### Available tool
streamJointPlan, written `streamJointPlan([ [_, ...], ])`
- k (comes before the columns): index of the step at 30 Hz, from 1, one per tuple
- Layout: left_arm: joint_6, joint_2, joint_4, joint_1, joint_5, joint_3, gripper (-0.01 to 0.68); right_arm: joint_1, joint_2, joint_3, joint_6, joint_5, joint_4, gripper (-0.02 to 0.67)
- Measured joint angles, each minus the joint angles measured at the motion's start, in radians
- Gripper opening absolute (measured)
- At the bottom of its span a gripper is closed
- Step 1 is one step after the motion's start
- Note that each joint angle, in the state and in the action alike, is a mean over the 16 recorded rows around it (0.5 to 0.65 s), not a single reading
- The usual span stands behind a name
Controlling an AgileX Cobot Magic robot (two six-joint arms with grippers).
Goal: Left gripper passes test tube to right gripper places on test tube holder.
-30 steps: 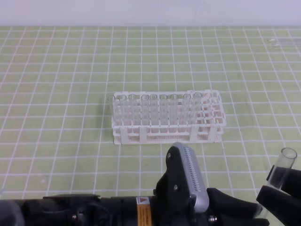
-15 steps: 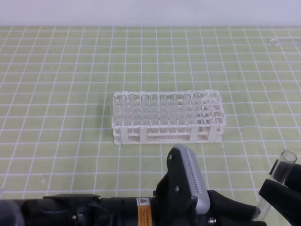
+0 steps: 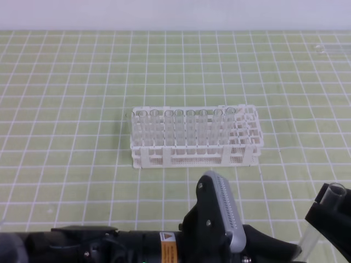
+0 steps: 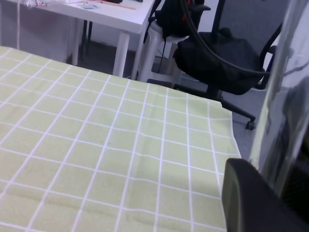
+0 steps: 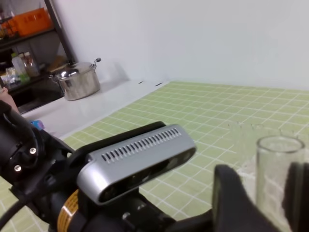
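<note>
Tube (image 3: 329, 204): clear, colourless, thin-walled cylinder with open rim uppermost, smooth and glossy. Lower end pinched in the closed jaws of the left gripper (image 3: 299, 250); upper part standing between the jaws of the right gripper (image 5: 273, 193). Now lower and more tilted than a second ago. Right jaws narrower than a second ago, part-open, one black finger on each side of the glass; whether the pads already press cannot be told. Judged: handover under way, second grip not yet confirmed, so no release by the left jaws due yet. Left gripper: matte black fingers under a silver-grey slotted housing, with an orange-and-white label on the arm behind. Right gripper: matte black, blocky, rounded finger edges. Rack (image 3: 192, 159): white plastic lattice, rectangular, mesh sides, square holes, well beyond both sets of jaws. Back row partly filled with matching clear tubes (image 3: 181, 125), right end empty, front rows apparently free. Mat (image 3: 82, 82): flat, pale green, white grid lines.
</note>
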Motion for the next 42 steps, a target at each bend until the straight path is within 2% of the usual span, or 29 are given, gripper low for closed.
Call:
streamJointPlan([
  [10,-0.017,0.0,0.001,0.0,-0.001,0.0,0.016,0.0,0.0,0.0,-0.027,-0.007,-0.002,0.131],
  [21,-0.03,0.001,0.003,0.0,-0.007,0.0,0.04,0.0,0.0,0.0,-0.04,-0.004,-0.007,0.109],
  [25,-0.039,0.0,0.002,0.0,-0.005,0.0,0.082,0.0,0.0,0.0,-0.044,0.001,-0.007,0.108],
  [35,-0.071,-0.006,0.001,0.002,0.024,0.0,0.267,0.0,0.0,0.0,-0.057,0.011,-0.006,0.107],
  [42,-0.094,-0.042,0.025,0.022,0.094,0.0,0.32,0.0,0.0,0.0,-0.086,-0.038,0.002,0.105],
])
